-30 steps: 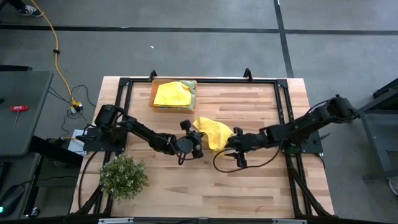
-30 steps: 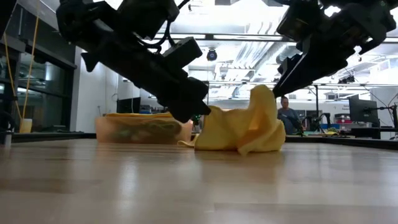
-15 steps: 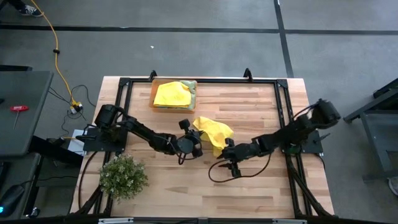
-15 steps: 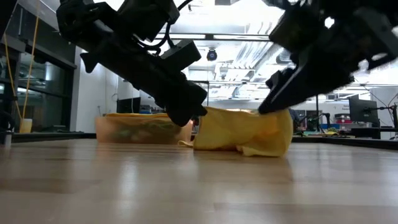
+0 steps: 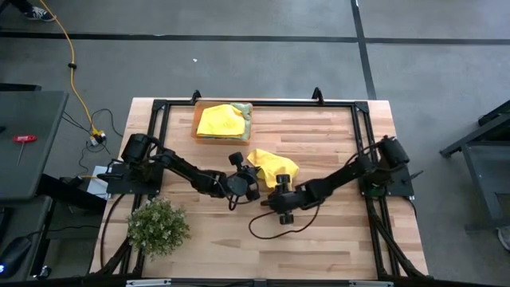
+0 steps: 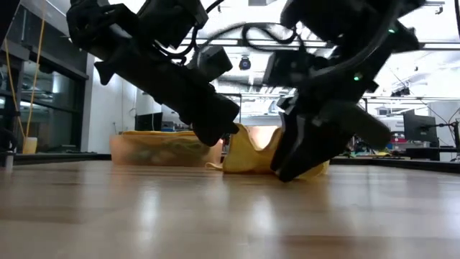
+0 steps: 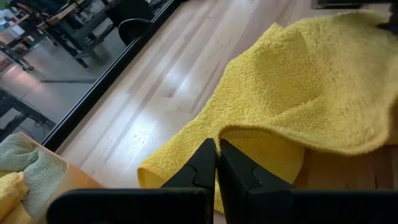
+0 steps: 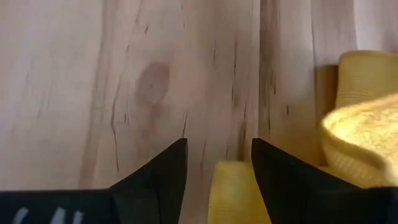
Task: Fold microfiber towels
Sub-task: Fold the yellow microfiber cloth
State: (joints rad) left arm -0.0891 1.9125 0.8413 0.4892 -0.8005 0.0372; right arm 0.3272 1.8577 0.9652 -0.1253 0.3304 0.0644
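1. In the low view, the right gripper (image 6: pixel 302 155) covers the near side of the yellow towel (image 6: pixel 251 155), so the cloth's edge there is hidden.
2. In the right wrist view, the yellow towel is cut off by the picture's edge.
3. In the tray (image 5: pixel 198 131), the cloths under the top yellow one (image 5: pixel 219 121) are mostly covered.
4. In the low view, the tray's contents are blurred.

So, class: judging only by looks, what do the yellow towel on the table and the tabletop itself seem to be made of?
Yellow towel: soft looped fabric, likely microfiber or terry; its nubby matte pile shows in the left wrist view, and it drapes in loose folds. Tabletop: pale wood planks, with visible grain, a knot and board seams; a faint sheen suggests a sealed finish.
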